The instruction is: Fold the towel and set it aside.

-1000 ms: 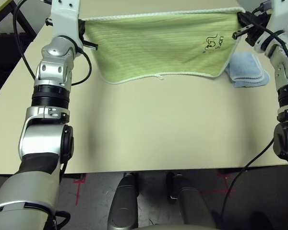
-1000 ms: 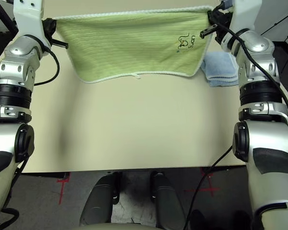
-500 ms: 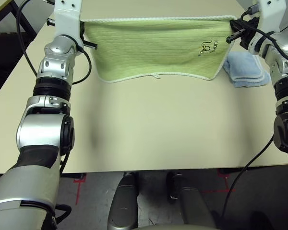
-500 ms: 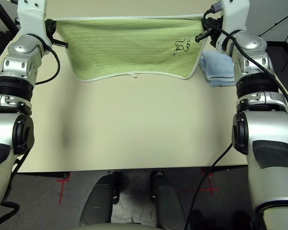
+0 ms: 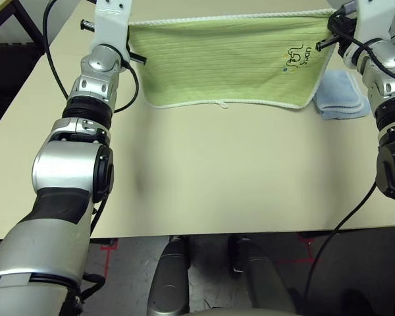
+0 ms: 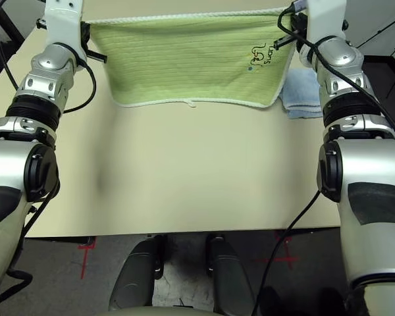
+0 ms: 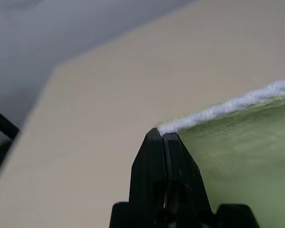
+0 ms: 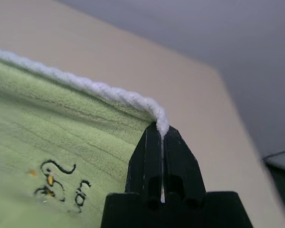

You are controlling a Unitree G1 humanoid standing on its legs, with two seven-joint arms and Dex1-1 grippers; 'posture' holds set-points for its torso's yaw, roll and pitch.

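Note:
The light green towel (image 5: 227, 59) with white edging hangs stretched between my two arms above the far part of the table, its lower edge near the tabletop. A black handwritten mark (image 5: 296, 58) sits near its right upper corner. My left gripper (image 7: 157, 137) is shut on the towel's upper left corner. My right gripper (image 8: 161, 130) is shut on the upper right corner, pinching the white edging (image 8: 99, 89).
A smaller pale blue folded towel (image 5: 342, 95) lies on the table at the far right, partly behind the green towel's right edge. The beige table (image 5: 237, 171) stretches bare toward its near edge. Dark floor shows beyond the left side.
My arms and the towel have shifted a little; the camera stayed still. The towel stays stretched between both shut grippers, held much as before.

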